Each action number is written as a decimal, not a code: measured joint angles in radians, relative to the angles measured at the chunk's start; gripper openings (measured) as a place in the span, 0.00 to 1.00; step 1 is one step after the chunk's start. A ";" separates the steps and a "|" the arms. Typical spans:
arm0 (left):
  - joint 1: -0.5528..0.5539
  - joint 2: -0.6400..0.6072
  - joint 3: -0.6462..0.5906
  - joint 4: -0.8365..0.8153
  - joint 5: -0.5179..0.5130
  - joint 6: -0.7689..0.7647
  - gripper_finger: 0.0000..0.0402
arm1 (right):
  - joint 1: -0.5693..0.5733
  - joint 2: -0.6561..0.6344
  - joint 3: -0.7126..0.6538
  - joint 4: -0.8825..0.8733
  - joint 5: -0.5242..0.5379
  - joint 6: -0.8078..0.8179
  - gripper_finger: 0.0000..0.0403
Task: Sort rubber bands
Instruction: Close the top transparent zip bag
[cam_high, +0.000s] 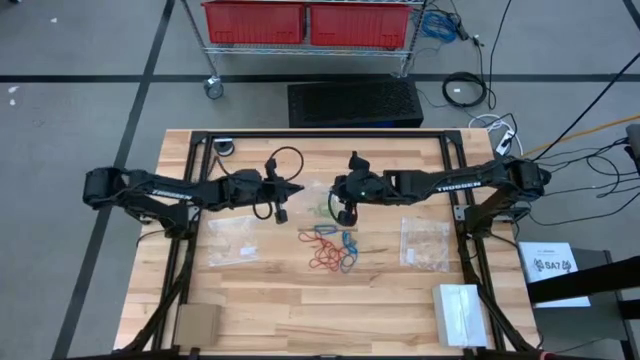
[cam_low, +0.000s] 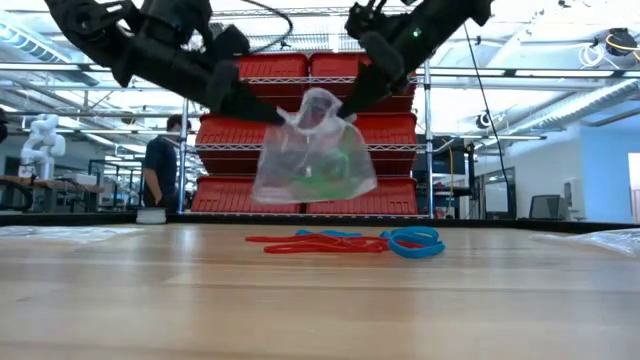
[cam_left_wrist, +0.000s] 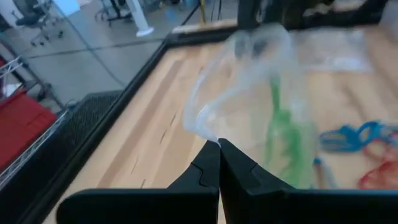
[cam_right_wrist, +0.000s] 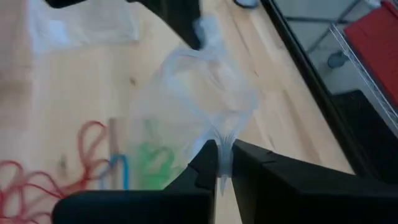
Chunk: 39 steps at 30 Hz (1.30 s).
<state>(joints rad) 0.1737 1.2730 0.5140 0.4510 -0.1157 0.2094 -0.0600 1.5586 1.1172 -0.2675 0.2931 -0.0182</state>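
Note:
A clear plastic bag (cam_low: 305, 165) hangs above the table's middle between my two grippers, with green rubber bands (cam_low: 335, 170) inside it. My left gripper (cam_low: 272, 115) is shut on the bag's upper left corner and my right gripper (cam_low: 348, 108) on its upper right corner. Beneath the bag, loose red rubber bands (cam_low: 315, 243) and blue rubber bands (cam_low: 412, 241) lie flat on the wood. In the high view the grippers meet at the table's centre, the left (cam_high: 299, 188) facing the right (cam_high: 338, 200). My left gripper pinches the bag's top edge at one corner (cam_left_wrist: 210, 135) between its two fingers, coming nearly level from the table's left. The bag hangs clear of the table. My right gripper pinches a bunched bit of the bag's top edge at the opposite corner (cam_right_wrist: 225, 138), slanting down from the table's right. The film gathers into pleats at the fingers, and the bag sags between the two holds.
Two more clear bags lie flat on the table, one at the left (cam_high: 232, 240) and one at the right (cam_high: 425, 243). A white box (cam_high: 460, 312) sits at the near right corner and a cardboard piece (cam_high: 197, 322) at the near left.

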 joint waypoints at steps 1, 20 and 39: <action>0.003 0.008 0.000 0.003 -0.012 0.005 0.00 | -0.007 0.000 0.000 -0.007 0.014 0.005 0.03; 0.021 -0.291 0.095 -0.498 -0.462 0.059 0.00 | -0.013 0.001 -0.001 -0.068 0.231 0.041 0.46; -0.023 0.178 0.167 -0.457 -0.339 -0.114 0.04 | -0.013 0.000 -0.001 -0.096 0.225 0.095 0.46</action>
<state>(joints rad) 0.1509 1.4506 0.6814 -0.0059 -0.4550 0.0951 -0.0731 1.5589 1.1164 -0.3630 0.5181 0.0763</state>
